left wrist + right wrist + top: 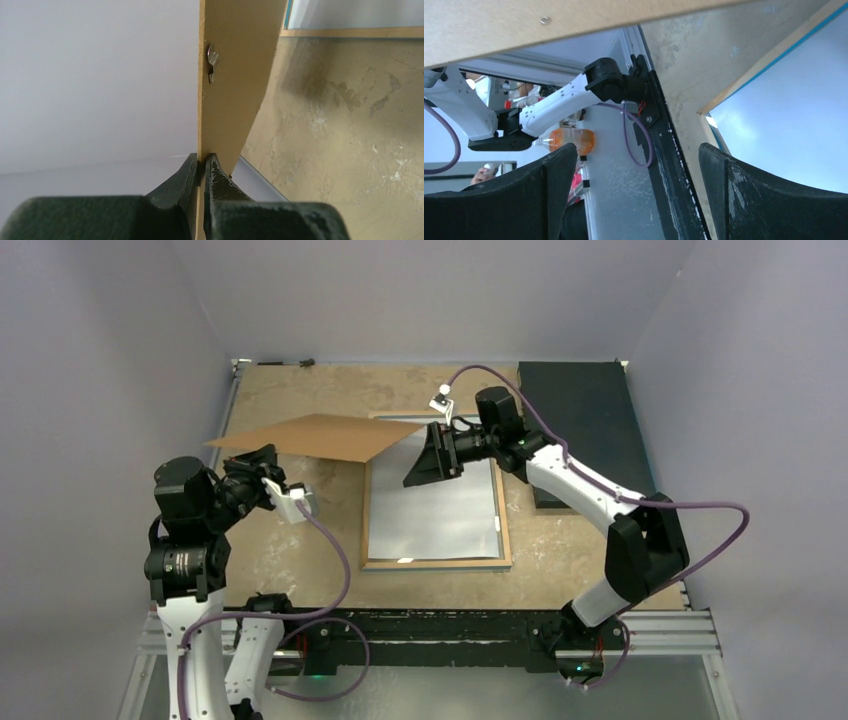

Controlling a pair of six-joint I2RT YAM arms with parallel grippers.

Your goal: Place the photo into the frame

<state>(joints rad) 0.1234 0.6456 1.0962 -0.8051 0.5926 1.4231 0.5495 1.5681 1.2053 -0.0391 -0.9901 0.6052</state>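
The left gripper [201,165] is clamped on the edge of the brown backing board [315,437]. This thin, stiff, smooth sheet is held raised and tilted above the table's left half, and a small metal turn clip [212,60] sits on its face. The left arm is folded back, with its wrist turned toward the centre.

In the middle of the mottled tan table [300,540] the frame [436,563] lies flat, tan-brown rear rim up, with a line of blue along its inner edge. A pale grey-white sheet [430,510] fills its opening; I cannot tell whether it is the photo's back or bare glass.

The right gripper [422,456] hovers over the frame's far part, jaws spread wide with nothing between them. Its arm is bent at the elbow and reaches leftward. A dark rectangular mat [585,430] lies at the far right.
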